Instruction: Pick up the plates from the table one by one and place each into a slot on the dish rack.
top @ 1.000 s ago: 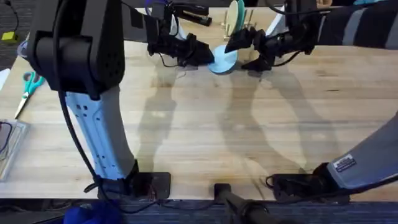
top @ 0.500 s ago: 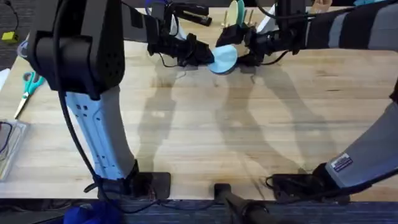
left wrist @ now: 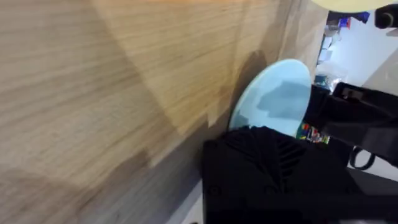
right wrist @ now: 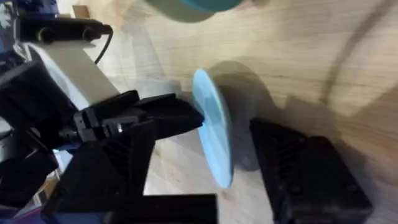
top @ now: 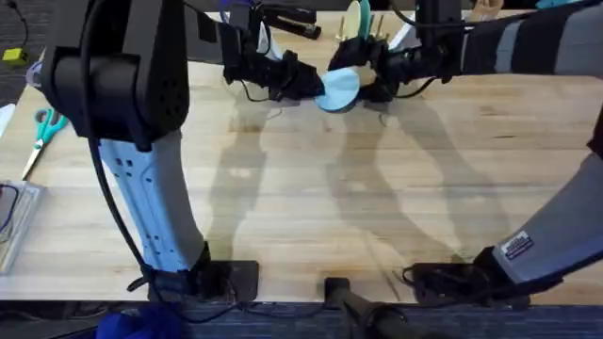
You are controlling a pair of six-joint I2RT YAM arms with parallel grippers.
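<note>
Small flat round light-blue plate (top: 339, 89) is held up on edge near worktop's (top: 301, 188) far edge, w/ left end effector (top: 309, 83) clamped on it; right end effector (top: 369, 83) close beside, fingers spread around plate's rim per right wrist view (right wrist: 214, 134); overhead adds cream-yellow round plate (top: 356, 21) upright in light wooden pegged dish rack (top: 372, 33) behind.

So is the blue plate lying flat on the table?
No, the blue plate is tilted up off the table, held between the two claws.
</note>
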